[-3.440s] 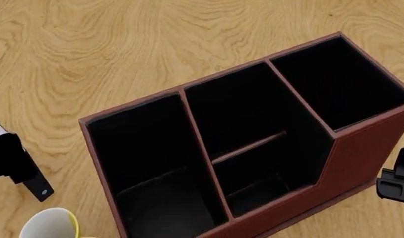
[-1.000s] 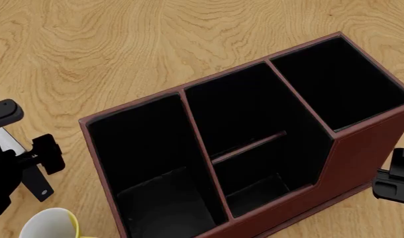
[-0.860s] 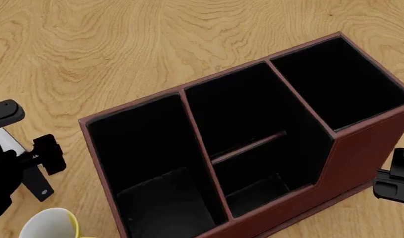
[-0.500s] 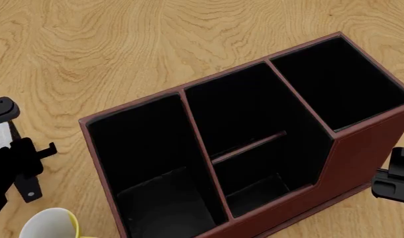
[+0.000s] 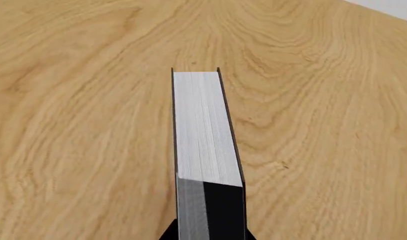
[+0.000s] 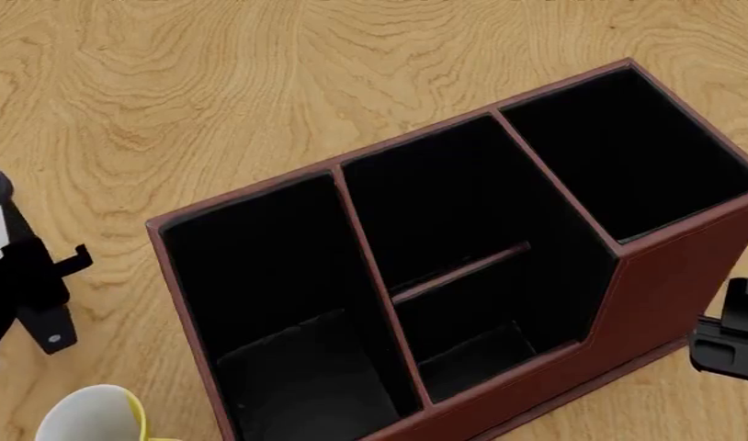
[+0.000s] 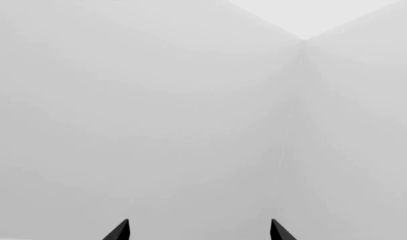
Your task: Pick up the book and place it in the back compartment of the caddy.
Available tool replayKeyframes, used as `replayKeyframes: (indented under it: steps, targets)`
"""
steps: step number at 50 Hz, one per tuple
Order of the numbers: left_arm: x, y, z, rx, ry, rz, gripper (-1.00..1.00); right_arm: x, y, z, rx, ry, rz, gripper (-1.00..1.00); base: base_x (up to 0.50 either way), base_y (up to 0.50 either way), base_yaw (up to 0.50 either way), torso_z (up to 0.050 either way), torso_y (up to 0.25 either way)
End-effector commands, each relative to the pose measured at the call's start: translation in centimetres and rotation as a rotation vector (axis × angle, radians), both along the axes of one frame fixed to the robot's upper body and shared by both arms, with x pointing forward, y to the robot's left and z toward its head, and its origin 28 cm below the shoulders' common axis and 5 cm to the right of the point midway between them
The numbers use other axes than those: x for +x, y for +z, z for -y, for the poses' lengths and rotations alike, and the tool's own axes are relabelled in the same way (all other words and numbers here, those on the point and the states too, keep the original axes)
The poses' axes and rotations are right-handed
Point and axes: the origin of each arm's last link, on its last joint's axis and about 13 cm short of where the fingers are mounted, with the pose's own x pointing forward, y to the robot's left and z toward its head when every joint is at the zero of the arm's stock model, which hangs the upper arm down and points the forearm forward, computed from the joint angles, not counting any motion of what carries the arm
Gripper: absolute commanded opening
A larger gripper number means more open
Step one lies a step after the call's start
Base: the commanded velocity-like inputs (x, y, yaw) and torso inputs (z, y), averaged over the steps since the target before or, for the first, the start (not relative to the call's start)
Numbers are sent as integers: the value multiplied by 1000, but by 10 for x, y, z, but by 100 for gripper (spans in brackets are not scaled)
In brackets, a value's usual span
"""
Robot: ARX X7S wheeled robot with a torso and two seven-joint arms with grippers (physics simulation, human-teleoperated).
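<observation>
The left gripper [image 5: 207, 235] clasps the book [image 5: 203, 130] edge-up above the table [image 5: 70, 125], left of the caddy [image 6: 668, 285]; the right gripper [image 7: 199, 231] is spread, holding nothing.

A light wood-grain counter [image 6: 227, 83] with swirling figure fills the head view. On it stands the large maroon leather-look caddy [image 6: 668, 285] with black-lined cells, set at a slant. Near the caddy's low end, a yellow mug with a white inside [image 6: 92, 418] also rests on the counter.
</observation>
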Motion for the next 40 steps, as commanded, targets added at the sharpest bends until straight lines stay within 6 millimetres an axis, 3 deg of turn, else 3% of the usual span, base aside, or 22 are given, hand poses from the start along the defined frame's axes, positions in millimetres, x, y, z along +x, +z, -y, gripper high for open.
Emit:
replayKeyframes:
  steps: [1, 13, 40]
  targets:
    - [-4, 21, -6, 21, 25, 95, -100, -1, 1, 0, 1, 1, 3, 100, 0, 0, 0, 0, 0]
    - [-9, 37, -10, 126, -35, 205, -100, -4, 3, 0, 4, 0, 9, 100, 0, 0, 0, 0, 2]
    - [-28, 114, -6, 299, -290, 402, -100, -9, 0, 5, 20, -7, 19, 100, 0, 0, 0, 0, 2]
